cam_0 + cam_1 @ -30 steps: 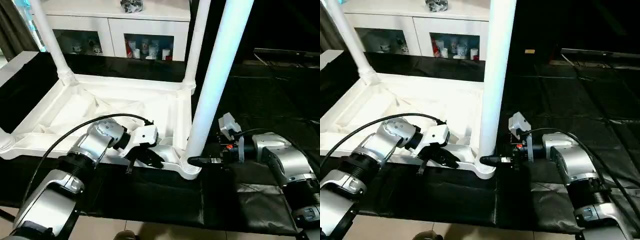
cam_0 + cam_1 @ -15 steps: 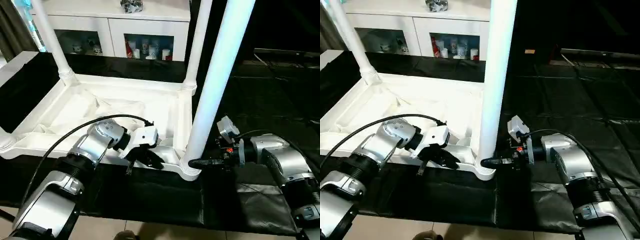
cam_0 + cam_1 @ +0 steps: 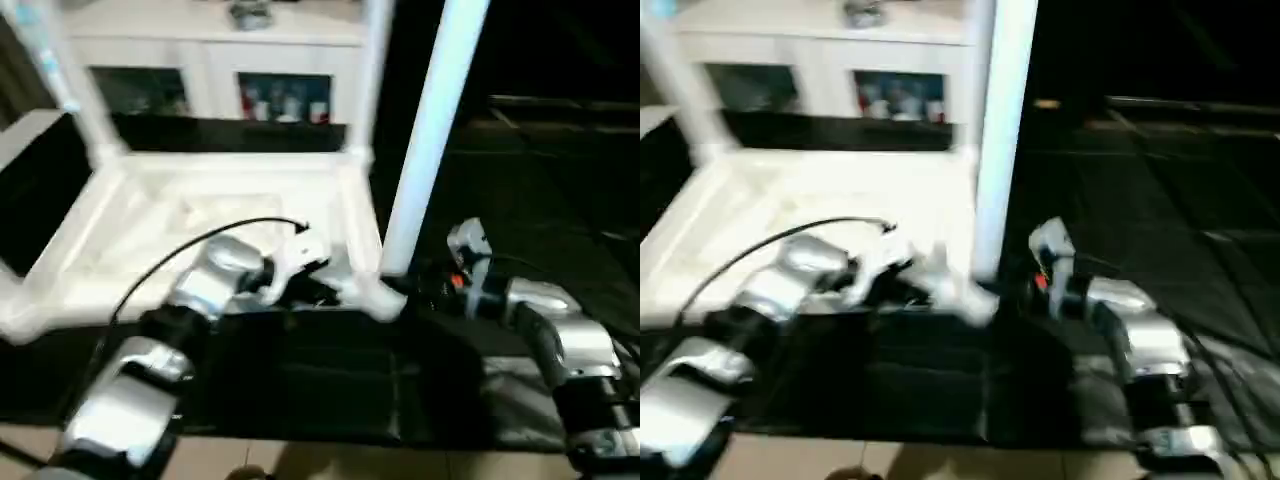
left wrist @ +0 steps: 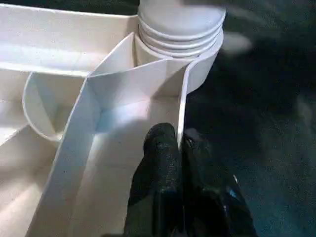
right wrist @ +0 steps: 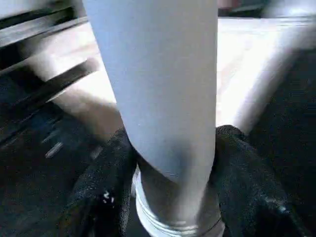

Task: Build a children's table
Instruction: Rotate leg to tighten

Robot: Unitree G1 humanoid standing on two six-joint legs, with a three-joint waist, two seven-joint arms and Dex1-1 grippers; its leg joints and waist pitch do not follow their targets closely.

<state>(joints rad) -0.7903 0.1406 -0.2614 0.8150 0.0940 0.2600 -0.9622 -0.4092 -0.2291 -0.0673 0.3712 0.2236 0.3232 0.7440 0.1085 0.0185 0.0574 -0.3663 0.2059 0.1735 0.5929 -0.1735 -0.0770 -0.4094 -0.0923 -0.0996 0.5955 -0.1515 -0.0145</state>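
A white glass-door cabinet (image 3: 210, 75) at the back holds small coloured items too blurred to identify; no writing is readable. The white tabletop (image 3: 200, 225) lies upside down on a black mat (image 3: 340, 370), ribs up, legs standing in its corner sockets. The left gripper (image 4: 180, 148) pinches the tabletop's near rim wall beside a socket. The right gripper (image 5: 173, 168) has its fingers on both sides of the near leg (image 5: 163, 89), just above its ringed base.

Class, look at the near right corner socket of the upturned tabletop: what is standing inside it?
A white tapered leg stands upright in the corner socket. The leg's lower end is hidden inside the socket, so how deep it sits cannot be seen.
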